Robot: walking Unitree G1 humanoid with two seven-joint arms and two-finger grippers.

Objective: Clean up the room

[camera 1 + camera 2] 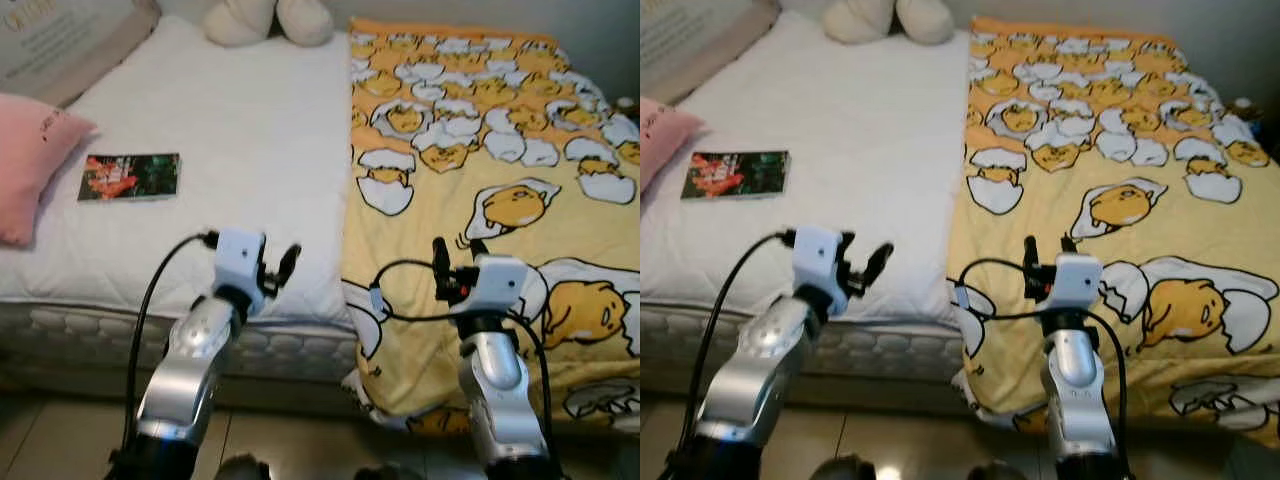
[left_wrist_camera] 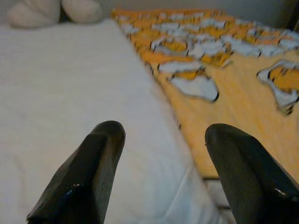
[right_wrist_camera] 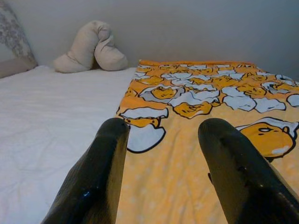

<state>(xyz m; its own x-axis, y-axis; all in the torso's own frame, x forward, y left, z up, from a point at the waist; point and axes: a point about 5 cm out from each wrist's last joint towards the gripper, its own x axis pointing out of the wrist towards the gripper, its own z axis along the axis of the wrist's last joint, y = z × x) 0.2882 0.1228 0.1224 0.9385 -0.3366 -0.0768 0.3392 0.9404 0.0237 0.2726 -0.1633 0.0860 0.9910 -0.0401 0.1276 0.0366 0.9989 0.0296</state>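
Yellow egg-print blanket (image 1: 500, 180) covers the right half of the bed, its near edge hanging over the mattress side just below the right gripper (image 3: 161, 154), whose fingers are spread with nothing between them. Left gripper (image 2: 163, 154), likewise spread and holding nothing, hovers over the white sheet (image 1: 230, 140) beside the blanket's edge; both arms reach forward at bed height, and a book (image 1: 130, 176) lies well off to the left.

A wide bare stretch of white sheet (image 1: 240, 150) is offered across the middle of the bed, in front of the left hand (image 2: 161, 140) (fingers spread, nothing between them). The far left is blocked by a pink pillow (image 1: 25, 160) with a book (image 1: 130, 176) lying just beside it. The head end is closed off by a cream plush toy (image 1: 268, 20). The right half is covered by a yellow blanket (image 1: 500, 200), flat and unobstructed before the right hand (image 3: 161, 135).
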